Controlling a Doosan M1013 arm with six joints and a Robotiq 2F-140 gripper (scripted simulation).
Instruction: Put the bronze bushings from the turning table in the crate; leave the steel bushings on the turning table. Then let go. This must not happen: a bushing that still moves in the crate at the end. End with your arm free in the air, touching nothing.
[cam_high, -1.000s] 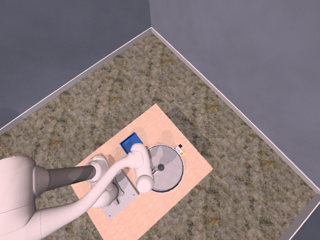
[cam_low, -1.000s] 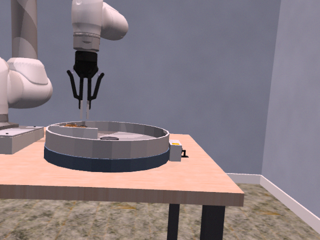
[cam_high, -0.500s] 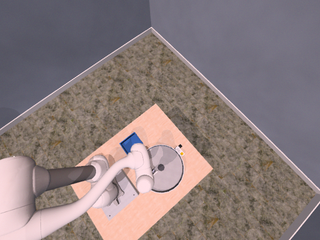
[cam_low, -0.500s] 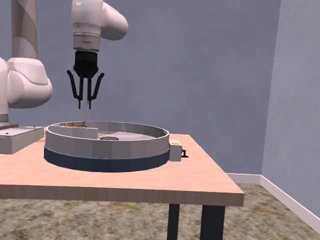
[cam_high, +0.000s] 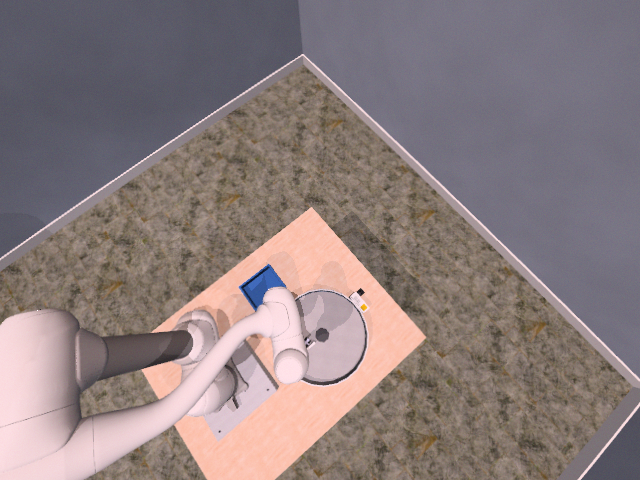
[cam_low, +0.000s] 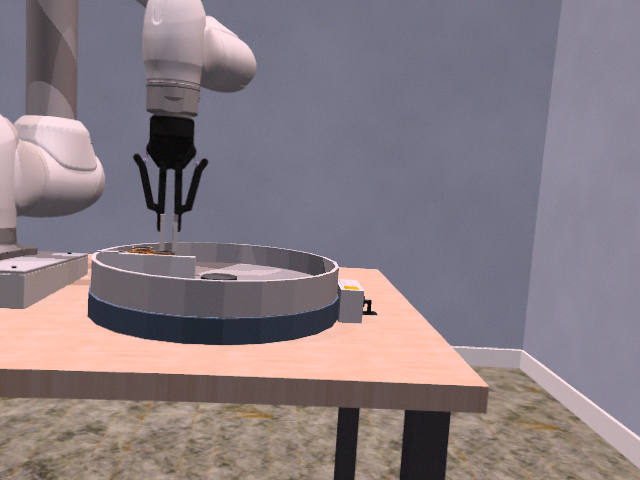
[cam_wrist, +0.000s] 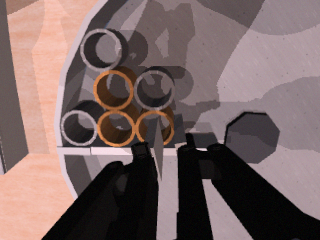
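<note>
In the wrist view three bronze bushings, one upper (cam_wrist: 96, 90), one lower left (cam_wrist: 99, 128) and one lower right (cam_wrist: 137, 129), stand upright on the turning table (cam_high: 341, 361) (cam_low: 289, 302) (cam_wrist: 235, 75). Three steel bushings, one at the top (cam_wrist: 83, 49), one in the middle (cam_wrist: 172, 90) and one at the lower left (cam_wrist: 63, 128), stand around them. My gripper (cam_low: 168, 245) (cam_wrist: 168, 129) is narrowly open and empty, pointing down. Its tips are at the right side of the lower right bronze bushing, one over its opening, the other beyond its wall. The blue crate (cam_high: 274, 279) is partly hidden by the arm; its visible part is empty.
A thin upright divider (cam_low: 170, 265) (cam_wrist: 115, 151) runs beside the bushings. A dark hub (cam_high: 321, 334) (cam_low: 219, 277) (cam_wrist: 252, 137) stands at the turning table's centre. A raised wall surrounds the turning table. A small white box (cam_high: 359, 301) (cam_low: 351, 304) sits against its outside.
</note>
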